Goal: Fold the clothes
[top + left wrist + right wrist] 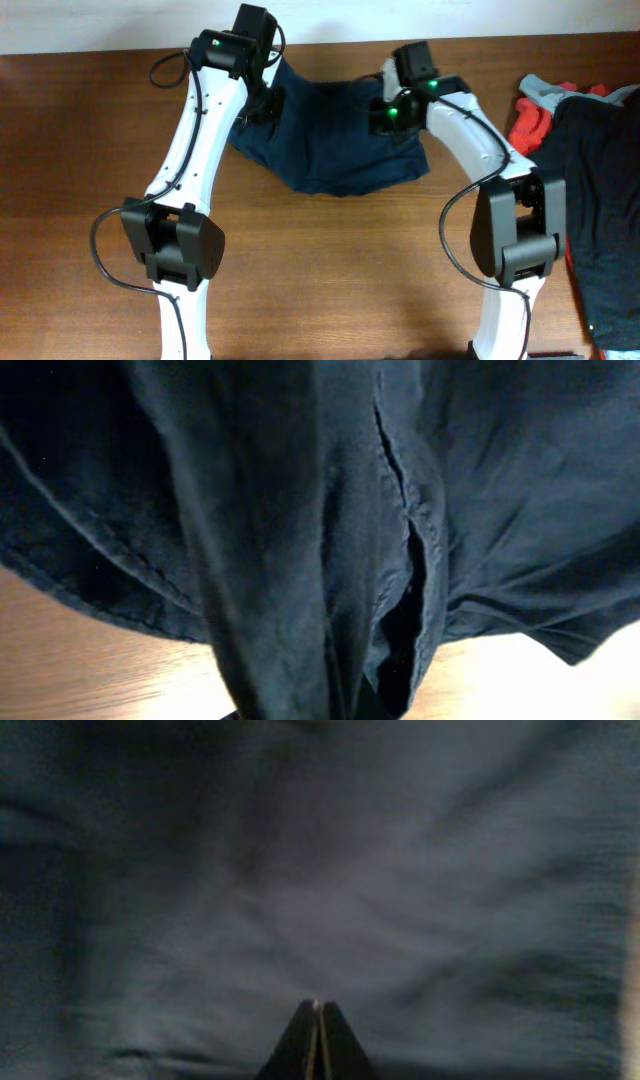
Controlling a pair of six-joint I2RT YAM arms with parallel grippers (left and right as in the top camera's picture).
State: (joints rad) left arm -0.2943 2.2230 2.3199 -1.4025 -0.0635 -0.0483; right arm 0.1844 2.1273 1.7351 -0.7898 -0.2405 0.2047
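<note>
**Navy shorts spread between both sets of fingers**

The navy shorts (335, 140) are held up off the table (330, 280) at their left end, stretched between the two arms. One upper corner is at the left fingers (268, 102) and the right fingers (305, 1045) are over the cloth, in from its right edge.

In the left wrist view, dark cloth fills almost everything. A bunched fold with a seam and a pocket slit runs straight down to where the left fingers sit. They are closed on that fold, which hides them. Bare table shows below the cloth on either side of them.

The right fingers are pressed together tip to tip, with navy fabric filling the view just beyond them. Whether any cloth is caught between them cannot be told.

Well off to the outer side of the right fingers lies a heap: a black garment (600, 200), an orange-red garment (530, 125) and a grey garment (545, 88).
</note>
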